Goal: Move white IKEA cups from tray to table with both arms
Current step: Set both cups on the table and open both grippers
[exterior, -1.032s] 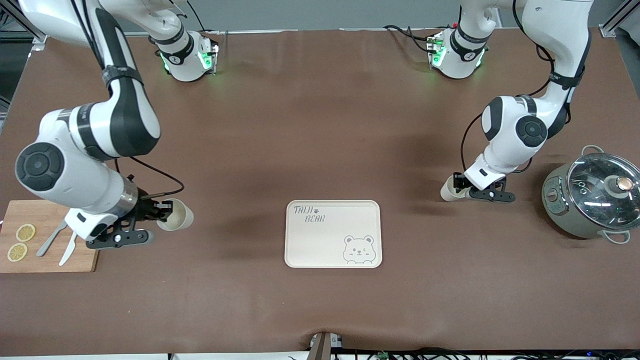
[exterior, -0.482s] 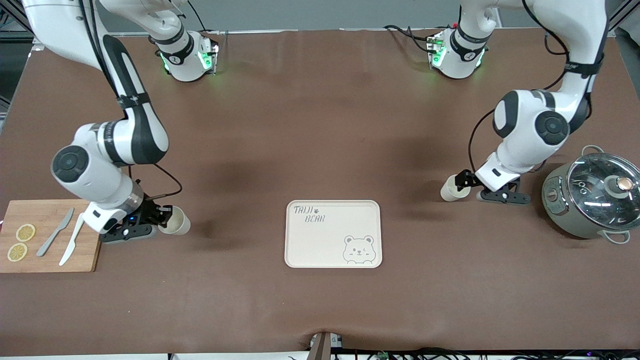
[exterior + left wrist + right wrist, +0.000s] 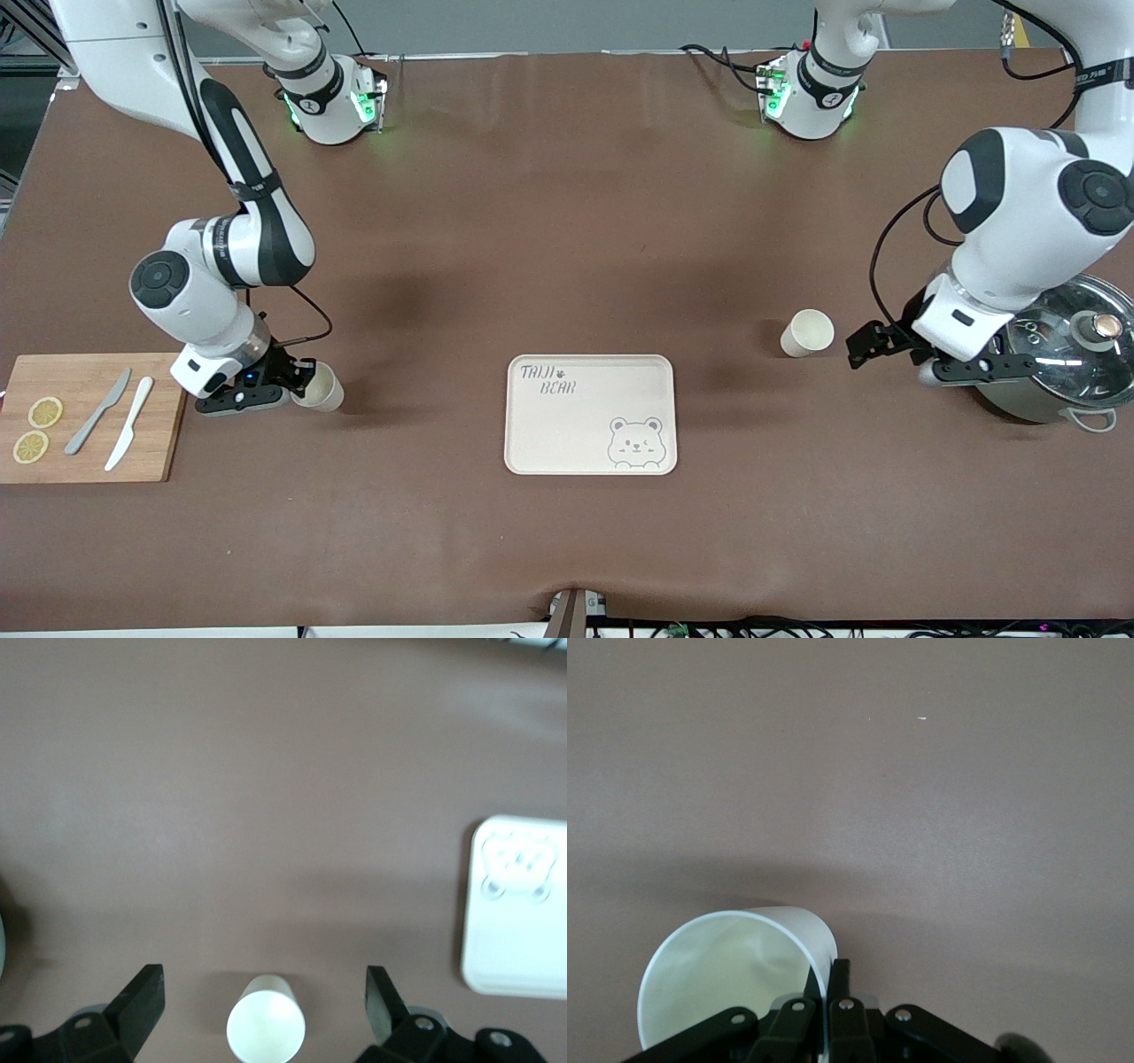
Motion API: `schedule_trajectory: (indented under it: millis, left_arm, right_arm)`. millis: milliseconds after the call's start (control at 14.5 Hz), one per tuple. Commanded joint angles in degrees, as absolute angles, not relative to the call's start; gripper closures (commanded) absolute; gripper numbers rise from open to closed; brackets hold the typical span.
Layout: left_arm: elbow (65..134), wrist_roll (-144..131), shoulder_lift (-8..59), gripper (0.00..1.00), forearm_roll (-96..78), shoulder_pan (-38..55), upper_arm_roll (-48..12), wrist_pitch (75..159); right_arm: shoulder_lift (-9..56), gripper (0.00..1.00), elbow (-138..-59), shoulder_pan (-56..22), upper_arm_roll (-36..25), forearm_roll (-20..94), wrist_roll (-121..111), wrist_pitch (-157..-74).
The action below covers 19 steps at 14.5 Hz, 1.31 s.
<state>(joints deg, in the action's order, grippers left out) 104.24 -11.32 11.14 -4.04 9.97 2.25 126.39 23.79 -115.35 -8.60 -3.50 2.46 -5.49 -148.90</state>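
One white cup (image 3: 806, 333) stands upright and free on the brown table, between the tray and the pot. My left gripper (image 3: 858, 347) is open and empty beside it, toward the pot. In the left wrist view this cup (image 3: 266, 1031) sits between the spread fingers (image 3: 143, 997) without touching them. My right gripper (image 3: 299, 386) is shut on the rim of the second white cup (image 3: 322, 388), low at the table beside the cutting board. In the right wrist view the fingers (image 3: 840, 985) pinch this cup's (image 3: 726, 970) wall. I cannot tell whether it rests on the table.
The bear-printed tray (image 3: 576, 430) lies mid-table, nearer the front camera than both cups; it also shows in the left wrist view (image 3: 518, 948). A grey-green pot with a glass lid (image 3: 1063, 354) stands under the left wrist. A wooden board (image 3: 89, 443) holds knives and lemon slices.
My left gripper let go of its cup, opened and drew back toward the pot. My right arm came down with its cup and shifted slightly toward the tray.
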Motion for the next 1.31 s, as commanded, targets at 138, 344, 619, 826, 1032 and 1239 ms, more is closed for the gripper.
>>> schedule_trajectory:
  millis: [138,344,619,826,1032,1239]
  left_arm:
    - [100.7,-13.1,12.2,0.0,-4.3,9.8,2.4,122.8]
    - [99.8,-12.7,12.1,0.0,-4.3,9.8,2.2,122.8]
    - [98.1,-12.5,12.0,0.0,-4.2,10.2,2.0,122.3]
    - [96.6,-12.1,12.5,0.0,-4.2,10.5,1.9,122.1]
    - [95.6,-10.7,12.1,0.0,-4.1,10.4,1.8,119.3]
    - [93.5,-3.4,12.6,0.0,-4.1,10.7,1.8,110.4]
  right_arm:
    - [25.8,1.0,-116.4,-7.6,-2.5,3.0,-6.7,-153.0]
    - [26.7,1.0,-116.5,-7.6,-2.5,3.0,-6.6,-154.5]
    - [27.1,1.0,-116.4,-7.7,-2.5,3.0,-6.6,-154.8]
    - [27.0,0.18,-116.2,-7.6,-2.5,3.0,-6.6,-154.6]
    - [26.5,0.0,-115.0,-7.6,-2.5,2.9,-6.7,-153.9]
    - [24.4,0.0,-108.1,-7.5,-2.7,2.8,-6.6,-142.9]
